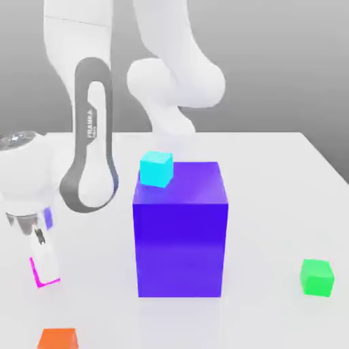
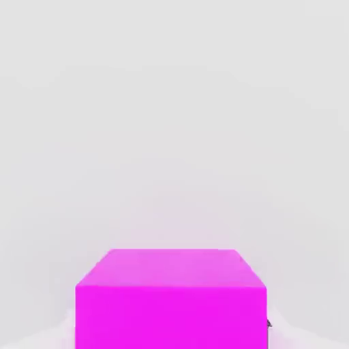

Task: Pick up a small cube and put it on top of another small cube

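The small magenta cube (image 1: 32, 272) is held above the white table near the exterior view's left edge, mostly hidden behind one white finger (image 1: 46, 259). My gripper (image 1: 44, 267) is over it and shut on its sides. In the hand view the magenta cube (image 2: 170, 300) looms large and close, with its base clear of the table. The small green cube (image 1: 317, 277) rests far off at the exterior view's right, with nothing on it.
A big blue-violet block (image 1: 179, 232) stands mid-table between the two cubes. A small cyan cube (image 1: 156, 169) sits at its far upper corner. A small orange cube (image 1: 58, 339) lies at the front edge, just before the gripper.
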Robot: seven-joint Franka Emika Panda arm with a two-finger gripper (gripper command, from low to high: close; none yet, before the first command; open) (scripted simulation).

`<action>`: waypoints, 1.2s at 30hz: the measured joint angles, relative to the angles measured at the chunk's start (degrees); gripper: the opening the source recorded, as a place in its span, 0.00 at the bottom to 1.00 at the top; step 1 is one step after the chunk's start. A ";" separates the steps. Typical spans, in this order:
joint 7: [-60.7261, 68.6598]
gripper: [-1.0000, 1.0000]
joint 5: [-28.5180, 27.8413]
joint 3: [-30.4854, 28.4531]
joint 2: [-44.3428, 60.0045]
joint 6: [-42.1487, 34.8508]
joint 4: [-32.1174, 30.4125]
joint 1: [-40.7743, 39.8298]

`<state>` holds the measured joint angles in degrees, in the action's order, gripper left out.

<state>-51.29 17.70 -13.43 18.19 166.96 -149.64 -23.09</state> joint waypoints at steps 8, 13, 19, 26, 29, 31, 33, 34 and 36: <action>-3.39 0.00 -10.53 0.29 -8.83 -9.53 0.38 8.33; 0.91 0.00 -12.94 9.10 -10.10 -11.77 1.27 16.13; 5.71 0.00 -15.52 19.07 -11.95 -13.89 1.62 25.37; 11.26 0.00 -20.72 30.69 -12.36 -14.85 2.80 42.35; 8.84 0.00 -25.93 29.75 -6.68 -10.07 3.57 44.53; 7.79 1.00 -27.50 28.74 -4.68 -8.30 3.74 45.39; 7.79 1.00 -27.50 28.74 -4.68 -8.30 3.74 45.39; 7.79 1.00 -27.50 28.74 -4.68 -8.30 3.74 45.39; 7.26 1.00 -28.31 28.26 -3.67 -7.42 3.83 45.79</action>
<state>-44.03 -10.61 14.83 14.52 159.54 -145.81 22.70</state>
